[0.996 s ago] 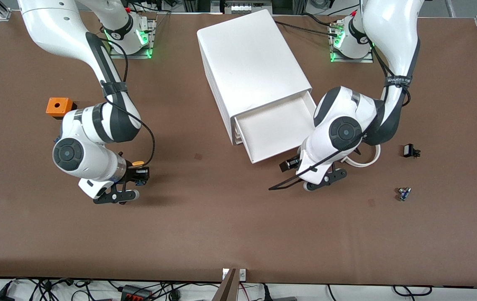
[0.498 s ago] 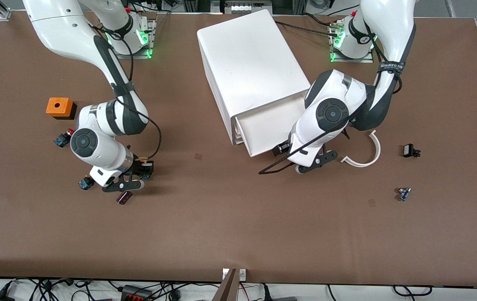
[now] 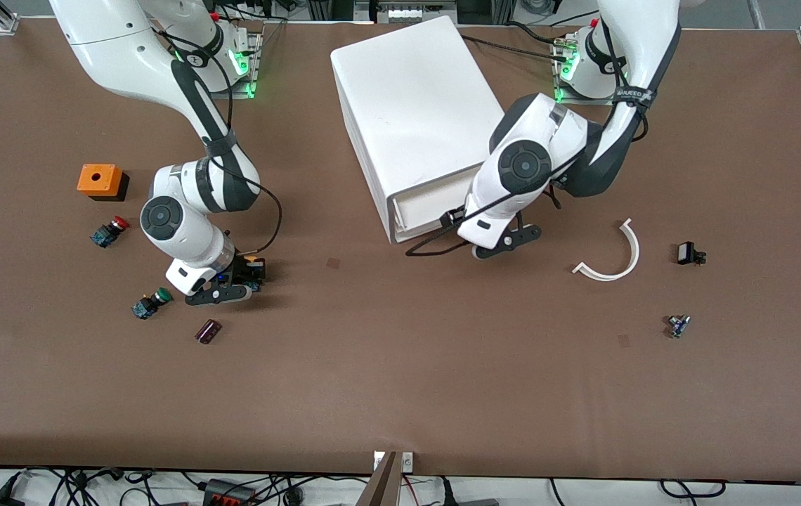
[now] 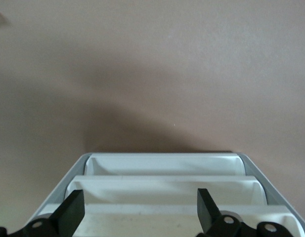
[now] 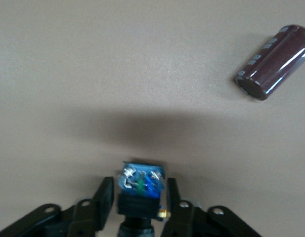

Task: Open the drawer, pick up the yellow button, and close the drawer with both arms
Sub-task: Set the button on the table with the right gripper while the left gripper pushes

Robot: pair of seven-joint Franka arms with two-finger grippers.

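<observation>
1. the fingers (image 5: 104, 197) of the right gripper (image 5: 137, 205) are clenched on the button (image 5: 140, 187), whose blue square base with metal terminals points down toward the table (image 3: 400, 379); in the front view its orange-yellow cap (image 3: 254, 261) shows just beside the gripper.
2. the right gripper (image 3: 232, 280) hangs low over the table toward the right arm's end, near a green-capped button (image 3: 150, 303) and a dark maroon cylinder (image 3: 208, 331), both lying on the table.
3. the fingers (image 4: 73, 212) of the left gripper (image 4: 140, 212) are spread wide and released, holding nothing, and sit at the front of the drawer (image 4: 164, 190).
4. the drawer (image 3: 428, 204) is only slightly out of the white cabinet (image 3: 418, 105), with the left gripper (image 3: 471, 235) at its front edge.
5. a red-capped button (image 3: 109, 231) and an orange block (image 3: 100, 180) lie toward the right arm's end; a white curved piece (image 3: 615, 256) lies toward the left arm's end.
</observation>
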